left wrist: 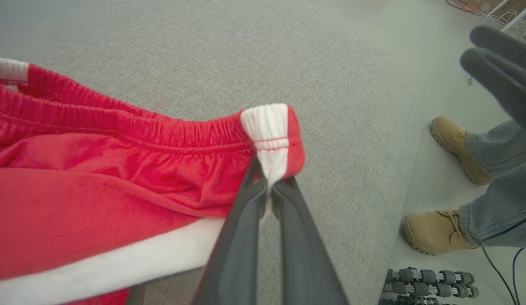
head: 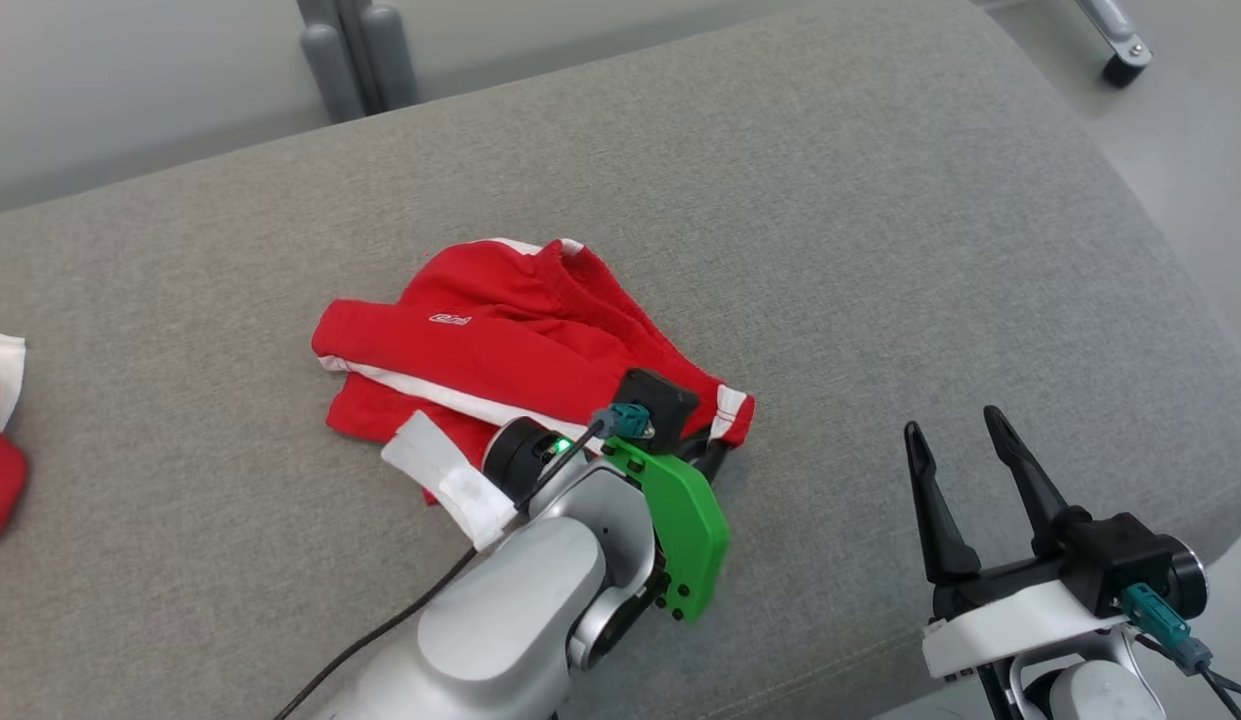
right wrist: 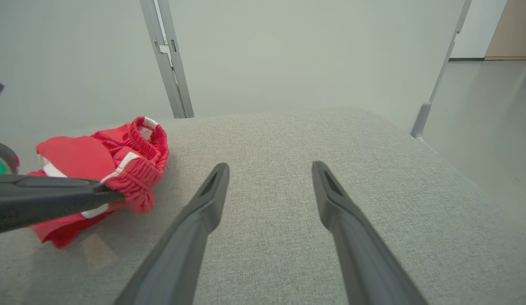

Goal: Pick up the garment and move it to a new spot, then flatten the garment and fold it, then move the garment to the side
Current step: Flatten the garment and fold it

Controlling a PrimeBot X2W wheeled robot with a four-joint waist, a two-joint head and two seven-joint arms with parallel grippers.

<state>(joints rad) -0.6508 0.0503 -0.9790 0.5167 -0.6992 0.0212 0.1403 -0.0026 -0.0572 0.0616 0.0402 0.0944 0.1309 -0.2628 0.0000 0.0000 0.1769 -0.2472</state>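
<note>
The garment (head: 500, 340), a pair of red shorts with white side stripes, lies crumpled near the middle of the grey padded surface (head: 880, 250), its elastic waistband toward the right. The left gripper (left wrist: 269, 186) is clamped on the waistband corner (left wrist: 271, 135), with the white stripe pinched between its two dark fingers and the rest of the cloth resting on the padding. The right gripper (head: 952, 420) hovers at the near right, well apart from the shorts, its fingers spread and holding nothing.

This looks like the first step: the grip is made and the corner is already raised. The next move probably calls for letting go of that corner. A one-corner hold would let the cloth trail. A person's boots (left wrist: 453, 142) stand on the floor beyond the right edge.
</note>
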